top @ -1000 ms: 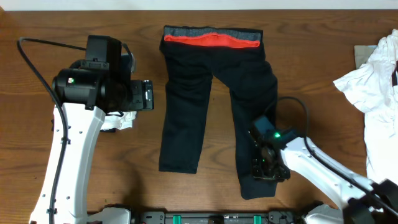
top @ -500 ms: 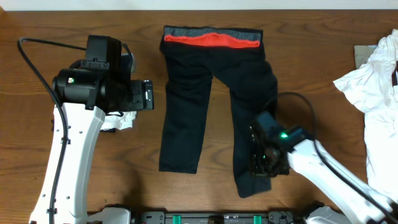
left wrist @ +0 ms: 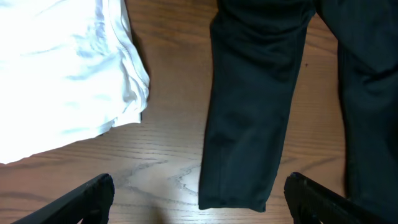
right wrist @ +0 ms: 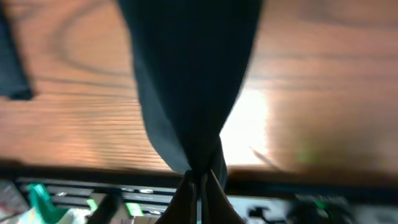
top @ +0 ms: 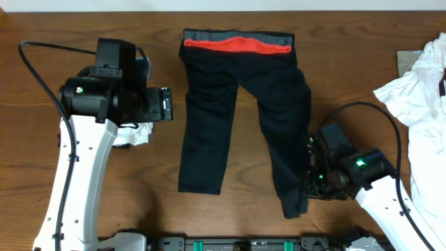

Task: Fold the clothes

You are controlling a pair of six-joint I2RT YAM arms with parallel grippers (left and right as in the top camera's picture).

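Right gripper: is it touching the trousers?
Touching. The right wrist view shows the right gripper shut on the trousers, with the black leg fabric gathered into a tight pinch in its grip.

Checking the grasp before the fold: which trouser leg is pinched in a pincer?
The leg nearer the big white pile, its hem bunched in the shut right pincer; the other leg lies flat, untouched.

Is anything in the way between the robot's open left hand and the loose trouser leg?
Nothing visible. The left gripper hangs open above bare table, right beside the free leg of the black trousers. The white garment lies off to the other side.
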